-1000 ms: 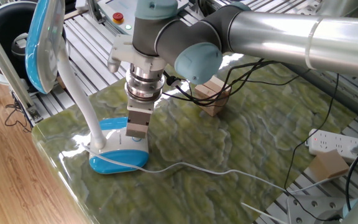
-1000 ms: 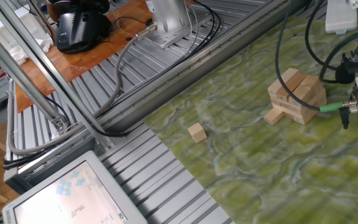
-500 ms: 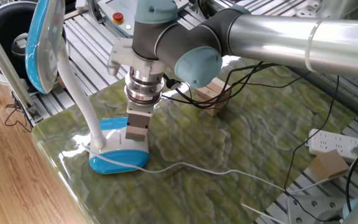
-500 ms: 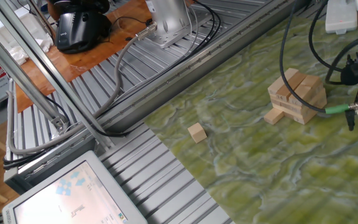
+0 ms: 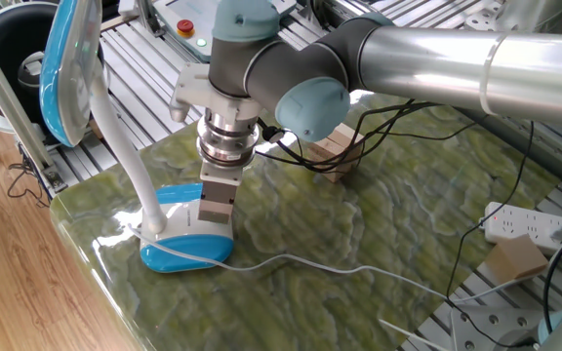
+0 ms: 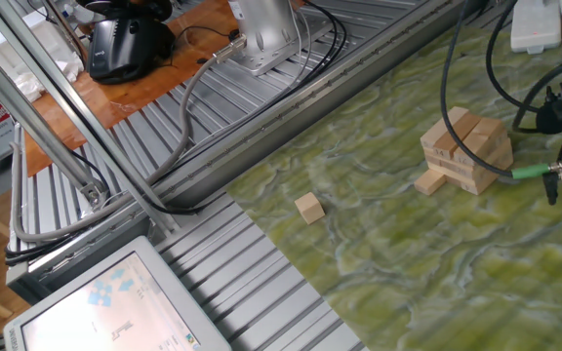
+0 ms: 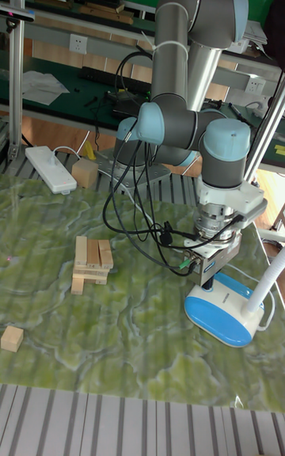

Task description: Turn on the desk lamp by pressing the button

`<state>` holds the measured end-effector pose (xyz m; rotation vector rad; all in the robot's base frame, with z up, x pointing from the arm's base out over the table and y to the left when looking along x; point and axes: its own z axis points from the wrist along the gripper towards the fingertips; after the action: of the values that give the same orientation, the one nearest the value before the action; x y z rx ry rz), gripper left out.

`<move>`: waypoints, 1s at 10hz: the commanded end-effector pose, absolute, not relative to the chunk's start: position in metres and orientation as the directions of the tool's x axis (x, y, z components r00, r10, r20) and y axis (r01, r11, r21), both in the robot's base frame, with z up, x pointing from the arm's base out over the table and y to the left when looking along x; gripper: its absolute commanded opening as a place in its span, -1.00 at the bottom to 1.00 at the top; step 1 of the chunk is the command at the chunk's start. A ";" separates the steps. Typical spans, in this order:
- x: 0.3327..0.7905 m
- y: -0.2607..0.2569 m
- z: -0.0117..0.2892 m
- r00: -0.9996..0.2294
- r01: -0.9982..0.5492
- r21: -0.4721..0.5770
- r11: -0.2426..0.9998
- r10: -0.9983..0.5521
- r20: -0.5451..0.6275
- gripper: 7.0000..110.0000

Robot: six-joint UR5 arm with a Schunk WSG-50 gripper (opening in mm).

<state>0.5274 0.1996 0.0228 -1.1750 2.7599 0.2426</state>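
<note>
Glossy blue-and-white plastic desk lamp [image 5: 179, 239] is sitting on a shiny green marbled counter [image 5: 359, 234] beside matt raw-wood blocks [image 7: 89, 262].

The button is seemingly hidden beneath the fingers [image 5: 215, 216].

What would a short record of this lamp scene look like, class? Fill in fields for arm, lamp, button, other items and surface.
arm: gripper points down over the lamp's base; jaws' state unclear
lamp: desk lamp upright near the table edge, blue-rimmed head raised, white cord trailing across the mat
button: hidden under the gripper
other items: wooden block stack, single wooden block, power strip
surface: green marbled mat
</note>
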 end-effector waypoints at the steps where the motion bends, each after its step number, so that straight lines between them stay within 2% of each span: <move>1: 0.528 0.201 0.023 -0.693 -0.718 0.102 0.688 -0.695 -0.191 -1.00; 10: 0.527 0.201 0.020 -0.692 -0.719 0.101 0.687 -0.696 -0.194 -1.00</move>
<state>0.5264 0.2008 0.0187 -1.1766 2.7562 0.2438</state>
